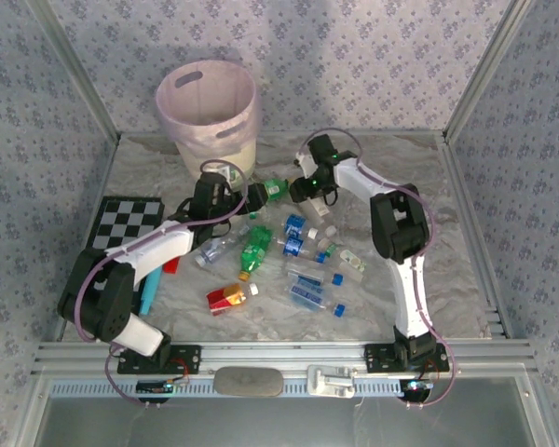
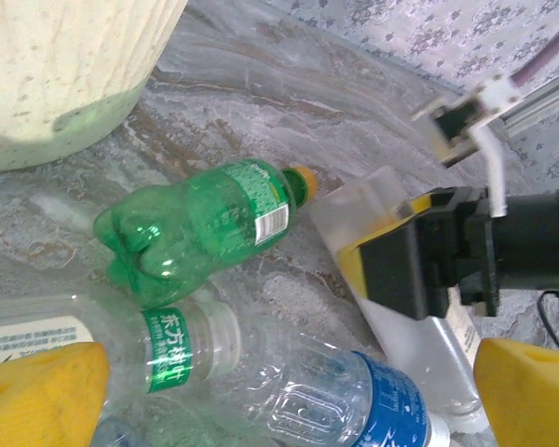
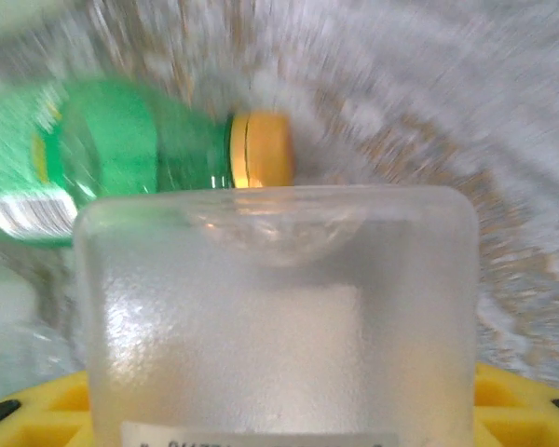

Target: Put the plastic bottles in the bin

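With our right hand (image 1: pixel 296 192) clamped on a frosted bottle (image 3: pixel 275 307) and our left hand (image 2: pixel 284 396) spread apart, we judge it next needs lifting over the bin (image 1: pixel 219 149).

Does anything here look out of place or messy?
The plastic bottles lie scattered on their sides across the table. By the left arm sit a small red block and a cyan stick, the odd ones out among bottles.

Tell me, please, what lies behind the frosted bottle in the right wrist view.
A green bottle with an orange cap lies on its side behind the frosted bottle. The frosted bottle hides its lower edge and the table just behind itself.
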